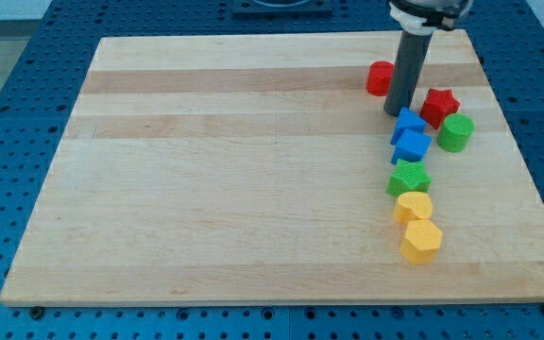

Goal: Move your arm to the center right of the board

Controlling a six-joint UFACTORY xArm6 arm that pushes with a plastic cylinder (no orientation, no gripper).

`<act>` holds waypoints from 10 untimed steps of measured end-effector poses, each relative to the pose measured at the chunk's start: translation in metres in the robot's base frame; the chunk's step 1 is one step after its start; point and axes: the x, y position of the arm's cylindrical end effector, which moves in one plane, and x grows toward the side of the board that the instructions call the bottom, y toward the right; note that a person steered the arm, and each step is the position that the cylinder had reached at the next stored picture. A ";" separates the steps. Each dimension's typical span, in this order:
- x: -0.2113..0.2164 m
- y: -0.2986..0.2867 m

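**A:** Nearest the worktop's (253,189) bottom edge, toward the bottom-right corner, what lay there?

**B:** A yellow hexagonal block (421,240), with a second yellow block (414,206) touching it just above. Beyond those sat a green star block (408,177), then two blue blocks, the lower one (412,144) and the upper one (407,121), pressed together in the same loose column that ran up the right side.

**A:** And the arm?

**B:** My tip (397,111) rested on the wood at the far end of that column, just beside the upper blue block on its top-left. A red cylinder block (379,78) stood just beyond and to the left of the rod, nearer the top edge; a red star block (438,106) and a green cylinder block (456,133) lay to the right of the tip, toward the right edge.

**A:** Were the fingers open or closed?

**B:** There were none; the arm ended in a plain dark rod, upright, holding nothing.

**A:** Where did the goal lie?

**B:** The middle of the right edge lay toward the bottom and right of the tip. By my judgement, the red star and green cylinder stood across that line, so a straight slide would likely have shoved them along. The rod's long axis stood vertical, so heading mattered little.
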 end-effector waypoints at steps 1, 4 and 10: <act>0.005 0.000; 0.011 -0.006; 0.250 -0.073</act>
